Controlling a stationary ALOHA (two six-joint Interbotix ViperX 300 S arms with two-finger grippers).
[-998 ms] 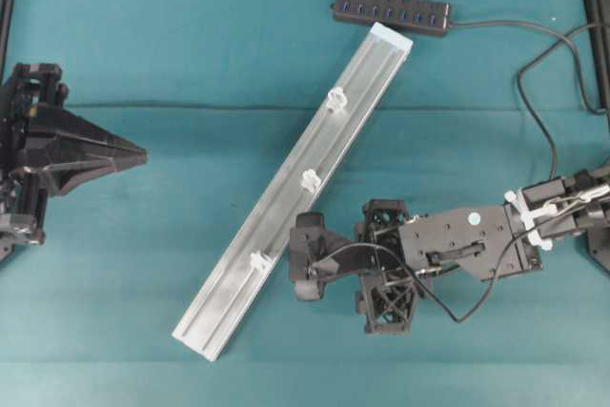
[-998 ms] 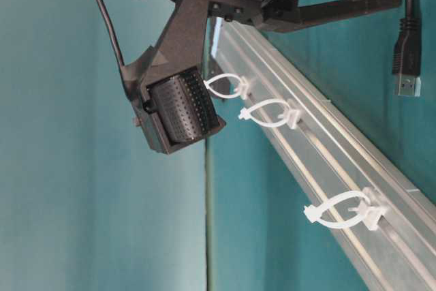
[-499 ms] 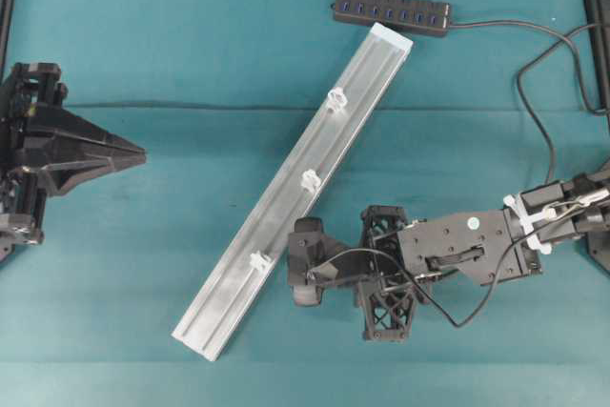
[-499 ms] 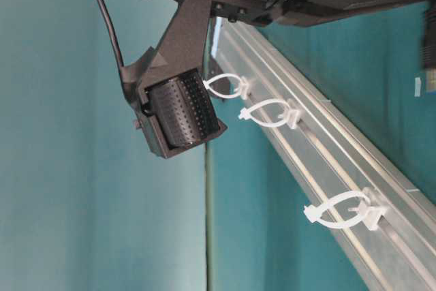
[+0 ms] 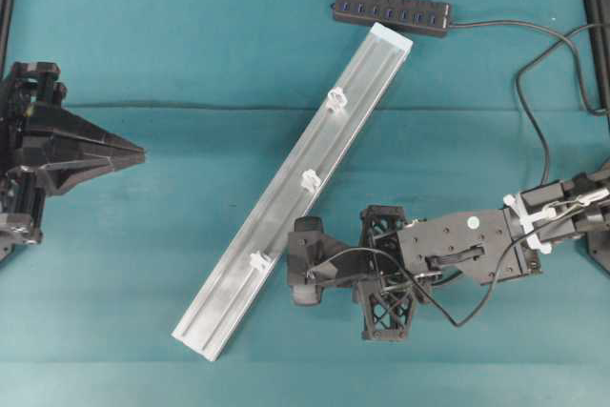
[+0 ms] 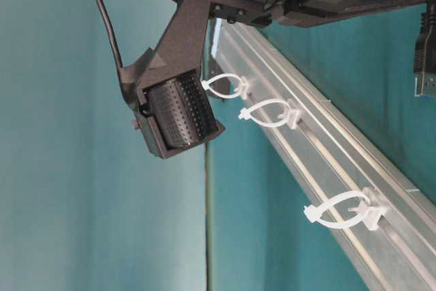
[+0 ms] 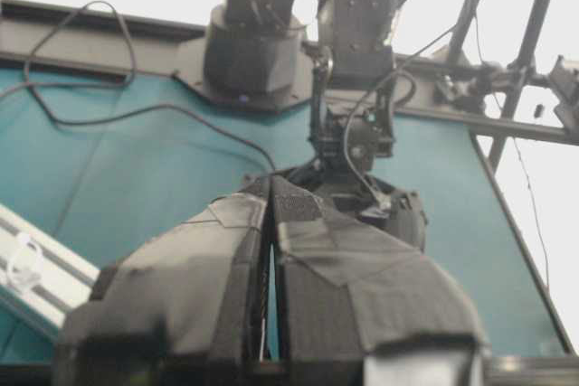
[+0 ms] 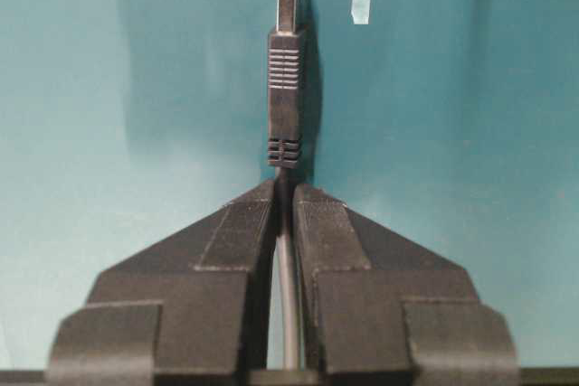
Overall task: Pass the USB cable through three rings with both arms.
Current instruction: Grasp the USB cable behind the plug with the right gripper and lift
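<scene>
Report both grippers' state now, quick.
Left gripper: closed, holding nothing.
Right gripper: closed on the USB cable, just behind its plug.

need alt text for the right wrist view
The right claw is shut on the USB cable just behind its plug, which points straight up the picture with its metal tip free. A teal mat fills the background.

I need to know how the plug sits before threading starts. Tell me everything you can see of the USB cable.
The USB cable is a thin dark cord ending in a black ribbed plug with a silver tip. The right gripper pinches the cord just behind the plug, which sticks straight out past the fingertips over the teal table. No ring is threaded yet.
</scene>
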